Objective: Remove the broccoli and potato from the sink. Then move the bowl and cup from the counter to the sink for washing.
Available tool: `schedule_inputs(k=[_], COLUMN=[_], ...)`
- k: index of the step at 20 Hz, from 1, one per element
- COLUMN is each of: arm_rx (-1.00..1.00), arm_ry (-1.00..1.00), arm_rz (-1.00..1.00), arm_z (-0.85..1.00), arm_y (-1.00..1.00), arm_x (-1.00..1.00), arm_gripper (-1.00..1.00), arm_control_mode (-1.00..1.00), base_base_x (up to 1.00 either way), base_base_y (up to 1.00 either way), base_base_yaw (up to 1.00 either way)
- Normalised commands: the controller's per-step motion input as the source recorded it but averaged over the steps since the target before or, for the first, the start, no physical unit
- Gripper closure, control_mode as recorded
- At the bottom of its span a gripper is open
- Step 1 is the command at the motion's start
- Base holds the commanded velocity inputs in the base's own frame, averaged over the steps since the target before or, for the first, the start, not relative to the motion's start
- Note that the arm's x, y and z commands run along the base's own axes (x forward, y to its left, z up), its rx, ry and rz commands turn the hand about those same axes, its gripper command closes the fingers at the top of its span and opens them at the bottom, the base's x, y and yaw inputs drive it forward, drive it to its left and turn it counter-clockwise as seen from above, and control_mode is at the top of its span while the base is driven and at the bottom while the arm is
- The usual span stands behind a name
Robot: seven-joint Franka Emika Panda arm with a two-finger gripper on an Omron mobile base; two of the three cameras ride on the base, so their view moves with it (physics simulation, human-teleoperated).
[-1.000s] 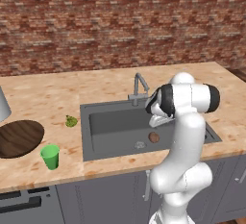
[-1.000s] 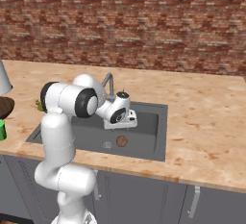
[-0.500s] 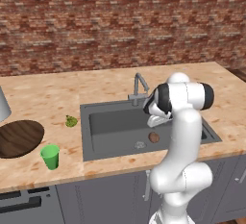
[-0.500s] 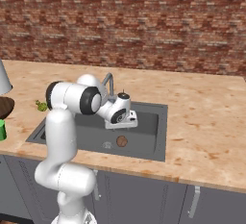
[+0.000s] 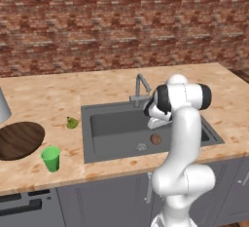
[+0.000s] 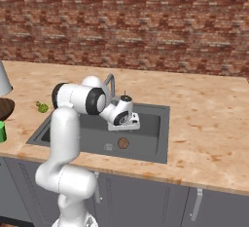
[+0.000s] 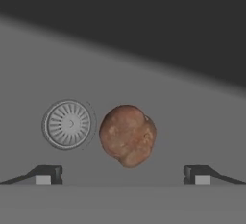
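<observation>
We see the white arm's 2-finger hand [image 7: 122, 174] spread wide and holding nothing, poised above the dark grey rectangular sink [image 5: 112, 128]. The small brown roundish potato [image 7: 127, 134] lies on the basin floor between the fingertips' lines, untouched, just beside the round grey drain disc [image 7: 67, 124].

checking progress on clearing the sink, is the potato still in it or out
In. The potato lies on the sink floor beside the drain, under the open gripper, not held.
</observation>
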Motion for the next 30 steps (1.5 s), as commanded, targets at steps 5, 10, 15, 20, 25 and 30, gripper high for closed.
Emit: schedule_inputs(k=[5,10,15,20,25,30], arm_rx=[0.0,0.0,0.0,0.0,0.0,0.0], arm_ry=[0.01,0.04,0.02,0.01,0.01,0.07], arm_rz=[-0.05,-0.09,-0.08,-0.06,-0.07,-0.05], arm_z=[-0.22,-0.23,-0.22,-0.21,-0.23,-0.22], arm_y=[0.0,0.0,0.0,0.0,0.0,0.0], arm_x=[0.05,0.07,0.09,0.18,0.12,0.02], arm_gripper=[-1.0,-1.0,-1.0,-1.0,-1.0,-1.0], arm_control_mode=[-1.0,-1.0,-1.0,-1.0,-1.0,-1.0], base_base_x=[0.0,0.0,0.0,0.0,0.0,0.0], base_base_y=[0.0,0.0,0.0,0.0,0.0,0.0], base_base_yaw=[0.0,0.0,0.0,0.0,0.0,0.0])
